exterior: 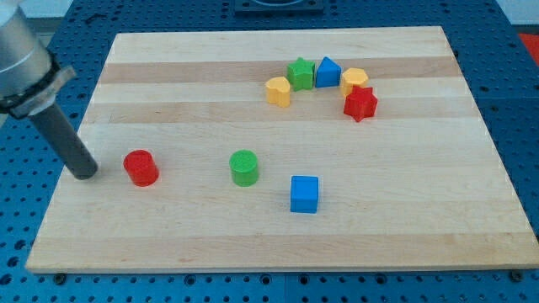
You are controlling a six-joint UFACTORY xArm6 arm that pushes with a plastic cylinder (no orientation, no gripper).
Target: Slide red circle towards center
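The red circle (141,167) is a short red cylinder at the view's left on the wooden board (278,244). My tip (85,173) rests on the board just left of the red circle, with a small gap between them. The dark rod slants up toward the view's top left. A green circle (244,167) stands right of the red circle, near the board's middle.
A blue cube (304,194) lies below and right of the green circle. Near the view's top sits an arc of blocks: a yellow heart (278,90), a green star (299,73), a blue block (328,72), a yellow block (354,81) and a red star (360,103).
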